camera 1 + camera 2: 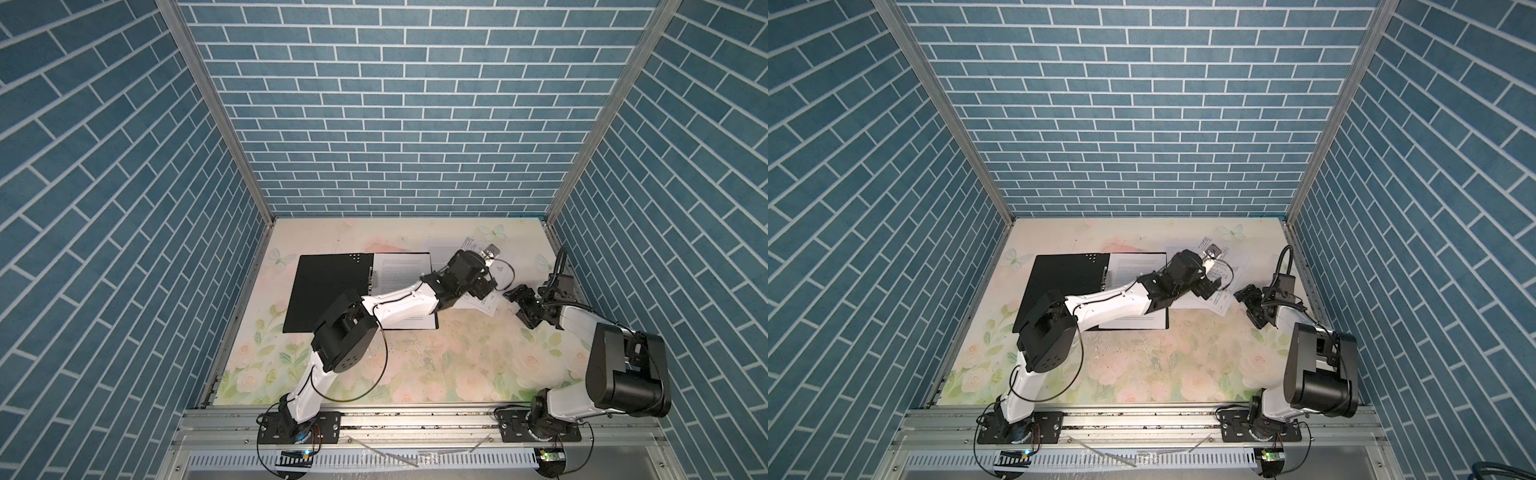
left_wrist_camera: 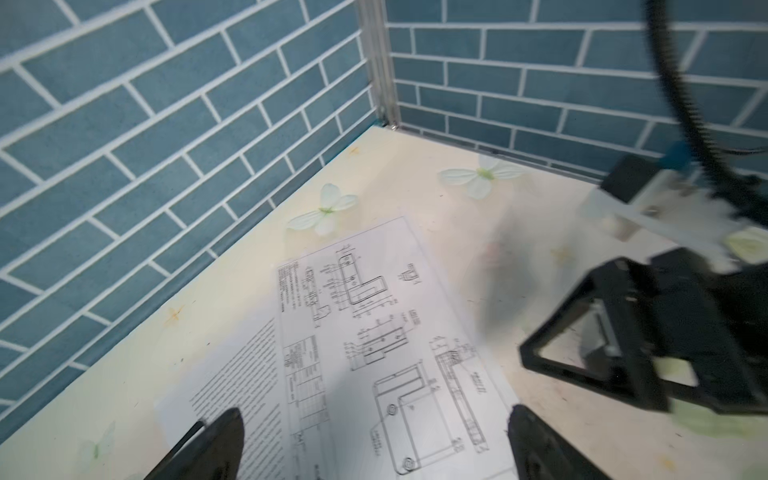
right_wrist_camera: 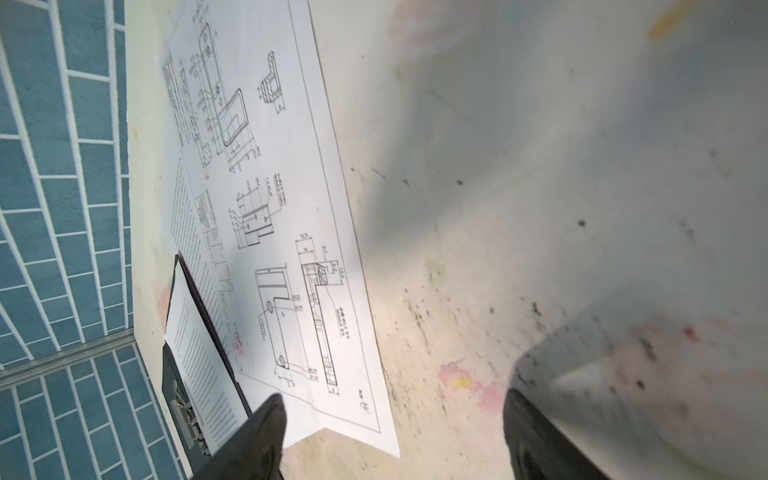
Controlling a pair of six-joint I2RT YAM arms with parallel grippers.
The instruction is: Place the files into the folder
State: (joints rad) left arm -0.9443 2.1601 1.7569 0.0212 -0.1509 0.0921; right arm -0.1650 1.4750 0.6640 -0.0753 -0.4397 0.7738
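Note:
The folder (image 1: 324, 291) (image 1: 1059, 286) lies open on the table's left half, black inside up, with one text sheet (image 1: 399, 274) (image 3: 199, 361) on its right half. Loose files lie just right of it: a drawing sheet (image 2: 374, 332) (image 3: 282, 208) on top of a text sheet (image 2: 232, 374). They reach the folder's right edge (image 3: 208, 316). My left gripper (image 1: 485, 287) (image 1: 1208, 289) (image 2: 376, 415) reaches across and hovers open over the drawing sheet. My right gripper (image 1: 517, 307) (image 1: 1246, 309) (image 3: 392, 399) stands open just right of the sheets, over the drawing sheet's near corner and bare table.
The back wall and right wall (image 1: 623, 249) stand close behind and beside the loose files. A metal clip (image 3: 183, 407) sits along the folder's spine. The right gripper's black fingers (image 2: 665, 324) show close beside the left one. The floral table front (image 1: 415, 365) holds nothing but stains.

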